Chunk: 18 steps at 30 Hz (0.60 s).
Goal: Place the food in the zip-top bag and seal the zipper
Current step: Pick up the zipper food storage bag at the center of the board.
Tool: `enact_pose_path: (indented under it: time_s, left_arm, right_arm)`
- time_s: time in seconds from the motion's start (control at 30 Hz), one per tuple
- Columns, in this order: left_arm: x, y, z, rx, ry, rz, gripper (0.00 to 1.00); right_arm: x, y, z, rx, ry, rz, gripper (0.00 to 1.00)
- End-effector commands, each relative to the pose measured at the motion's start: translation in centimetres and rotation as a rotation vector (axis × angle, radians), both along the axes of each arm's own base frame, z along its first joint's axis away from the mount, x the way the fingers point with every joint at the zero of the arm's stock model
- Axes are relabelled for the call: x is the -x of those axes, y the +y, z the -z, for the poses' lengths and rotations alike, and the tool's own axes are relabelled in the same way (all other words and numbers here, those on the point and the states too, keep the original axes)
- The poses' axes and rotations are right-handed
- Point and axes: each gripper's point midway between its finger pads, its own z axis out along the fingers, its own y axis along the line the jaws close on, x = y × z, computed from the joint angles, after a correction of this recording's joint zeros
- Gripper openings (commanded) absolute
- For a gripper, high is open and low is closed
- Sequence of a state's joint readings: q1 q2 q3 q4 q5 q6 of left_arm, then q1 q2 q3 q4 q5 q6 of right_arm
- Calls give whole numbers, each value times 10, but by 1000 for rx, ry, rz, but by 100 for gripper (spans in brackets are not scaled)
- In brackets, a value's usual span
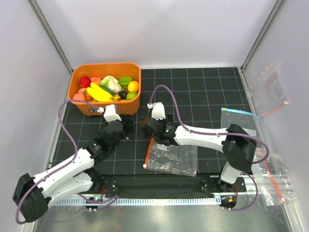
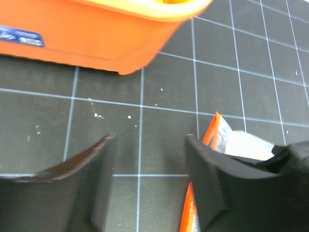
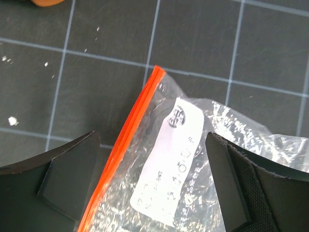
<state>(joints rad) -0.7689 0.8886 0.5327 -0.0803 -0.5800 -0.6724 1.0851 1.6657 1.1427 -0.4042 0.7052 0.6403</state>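
Note:
The food, a yellow banana [image 1: 99, 92], a red apple [image 1: 85, 81] and other toy pieces, lies in the orange basket [image 1: 130, 104]. The zip-top bag [image 1: 174, 157] lies flat on the black mat, its zipper [image 1: 148, 152] along the left edge. My right gripper [image 3: 152, 137] hovers open over the bag's upper corner, with the zipper [image 3: 125, 140] and a white label [image 3: 174, 159] between its fingers. Just left of the bag, my left gripper [image 2: 150, 140] stands open over bare mat, and the zipper [image 2: 211, 131] shows past its right finger. Neither holds anything.
The basket [image 2: 96, 43] stands just ahead of the left gripper. A flat clear bag with a light-blue top [image 1: 239, 116] lies at the right. More clear bags lie by the right wall [image 1: 270, 92] and at the near right [image 1: 275, 179].

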Motion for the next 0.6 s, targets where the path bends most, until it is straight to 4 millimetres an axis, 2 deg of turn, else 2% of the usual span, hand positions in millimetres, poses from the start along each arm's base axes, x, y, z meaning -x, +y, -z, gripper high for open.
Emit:
enact_pose_path:
  time_s: [0.0,0.03,0.13,0.47,0.57]
  left_arm:
    - [-1,22,-7,55,-14,-102,67]
    - [0,24,-6,58,-14,-107,72]
    - [3,30,-14,75,-33,-119,75]
    - [9,39,-25,97,-71,-132,77]
    - [8,39,-25,92,-69,-131,77]
  right_arm:
    - [-13,-2,-15,62,-103,84,100]
    - [-12,1,-12,74,-101,78,100]
    - [-15,7,-1,129,-97,82,100]
    - [-20,7,24,275,-91,127,98]
    - [-20,2,28,311,-88,140,91]
